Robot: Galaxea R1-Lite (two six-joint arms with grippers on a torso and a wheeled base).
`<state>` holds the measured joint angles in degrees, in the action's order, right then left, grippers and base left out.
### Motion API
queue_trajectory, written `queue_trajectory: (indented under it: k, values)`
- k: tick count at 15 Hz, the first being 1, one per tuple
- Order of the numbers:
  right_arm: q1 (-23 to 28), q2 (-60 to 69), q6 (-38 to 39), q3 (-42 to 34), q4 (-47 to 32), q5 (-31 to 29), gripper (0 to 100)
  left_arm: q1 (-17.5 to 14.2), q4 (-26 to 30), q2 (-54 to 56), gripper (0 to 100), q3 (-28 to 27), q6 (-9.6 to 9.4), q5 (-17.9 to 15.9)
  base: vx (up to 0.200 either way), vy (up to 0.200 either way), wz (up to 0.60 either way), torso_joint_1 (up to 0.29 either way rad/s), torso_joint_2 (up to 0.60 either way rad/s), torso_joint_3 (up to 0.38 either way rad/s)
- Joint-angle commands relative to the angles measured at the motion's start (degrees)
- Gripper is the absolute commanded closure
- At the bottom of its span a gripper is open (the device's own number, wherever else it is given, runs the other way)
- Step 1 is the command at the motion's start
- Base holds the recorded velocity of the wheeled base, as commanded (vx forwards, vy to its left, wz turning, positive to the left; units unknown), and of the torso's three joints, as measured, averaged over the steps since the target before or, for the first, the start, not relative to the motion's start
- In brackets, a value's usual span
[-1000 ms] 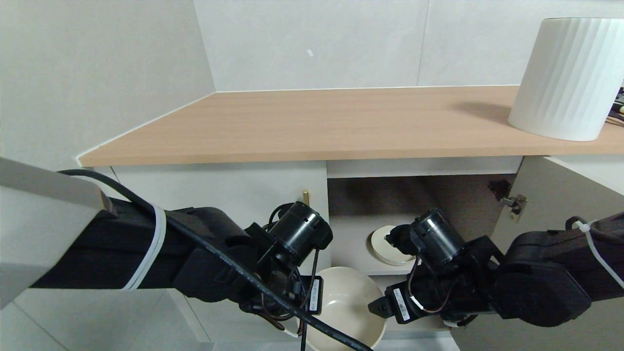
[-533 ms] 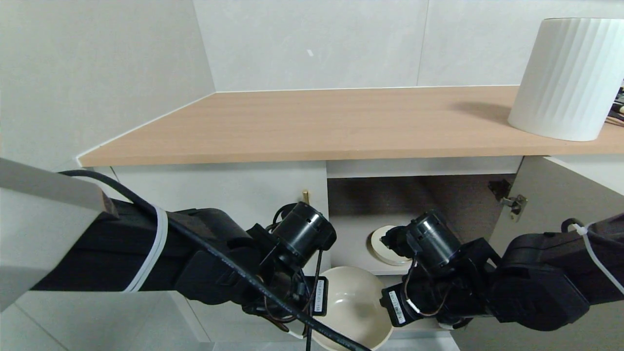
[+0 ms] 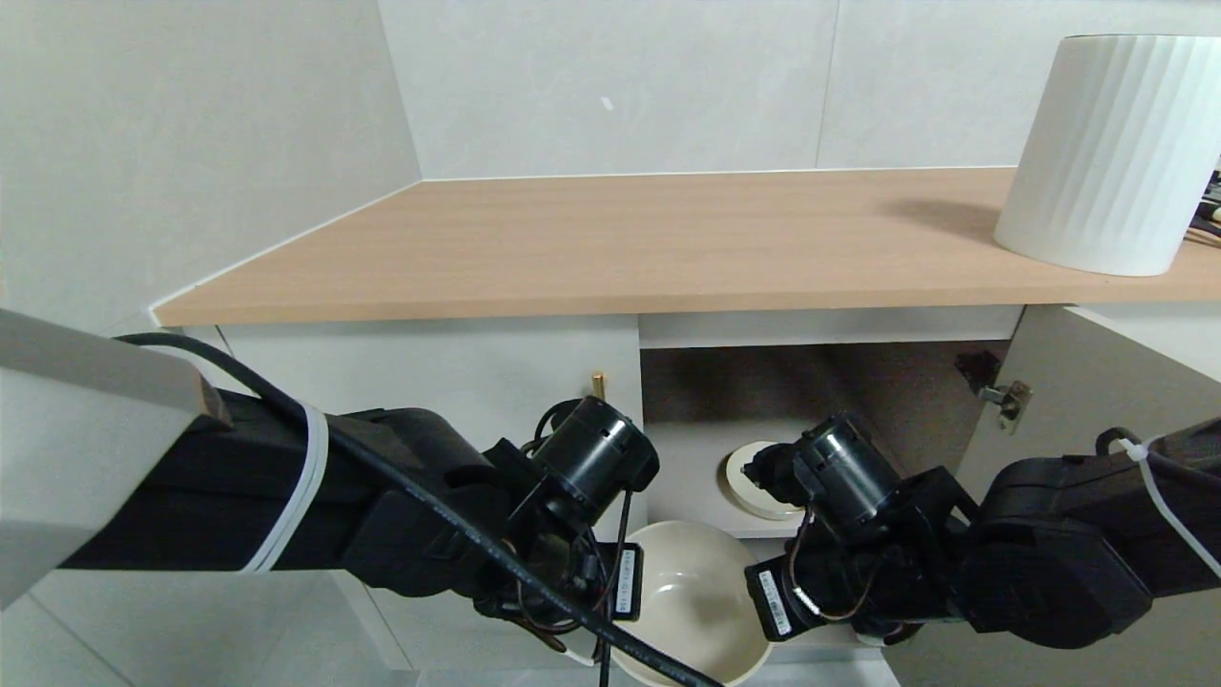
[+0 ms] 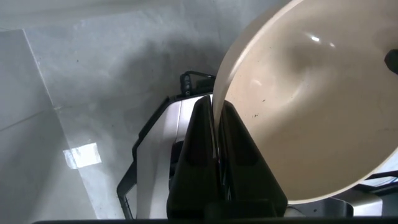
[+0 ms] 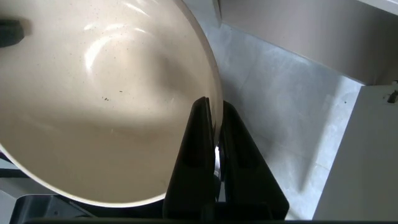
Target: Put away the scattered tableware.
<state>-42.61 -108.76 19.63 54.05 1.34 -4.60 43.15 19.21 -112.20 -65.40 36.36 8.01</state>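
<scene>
A cream bowl hangs low in front of the open cabinet, between my two arms. My left gripper is shut on the bowl's left rim. In the left wrist view its two fingers pinch the bowl at the rim. My right gripper is shut on the opposite rim, and the right wrist view shows its fingers clamping the bowl at the edge. A cream plate lies on the cabinet shelf behind the bowl, partly hidden by my right wrist.
The wooden countertop runs above the cabinet, with a tall white ribbed cylinder at its right end. The right cabinet door stands open on its hinge. The left door is closed, and a light grey floor lies below.
The bowl has stayed in about the same place with my left gripper. My right gripper has closed, bringing its fingers onto the bowl's right rim.
</scene>
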Motion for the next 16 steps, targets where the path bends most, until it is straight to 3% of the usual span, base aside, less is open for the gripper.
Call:
queue_trajectory:
  k: [1, 3, 4, 13, 16]
  values:
    - [-0.02, -0.04, -0.03, 0.00, -0.11, -0.15, 100, 0.00, 0.12, 0.14, 100, 0.01, 0.02, 0.16, 0.000, 0.000, 0.00, 0.000, 0.00, 0.000]
    - [0.07, -0.04, -0.03, 0.00, -0.11, -0.15, 100, 0.00, 0.39, 0.23, 100, 0.19, -0.15, 0.25, 0.000, 0.000, 0.00, 0.000, 0.00, 0.000]
    - [-0.02, -0.04, -0.12, -0.09, -0.11, -0.15, 100, 0.00, 0.65, 0.23, 0, 0.19, -0.24, 0.25, 0.000, 0.000, 0.00, 0.000, 0.00, 0.000]
    - [0.24, -1.10, -0.55, -0.53, -0.46, -0.24, 100, 0.00, 0.65, 0.49, 0, 0.19, -0.24, 0.16, 0.000, 0.000, 0.00, 0.000, 0.00, 0.000]
    - [1.91, -4.26, -0.73, -0.09, -0.46, -2.70, 100, 0.00, 0.65, 0.41, 0, 0.19, -0.24, 0.16, 0.000, 0.000, 0.00, 0.000, 0.00, 0.000]
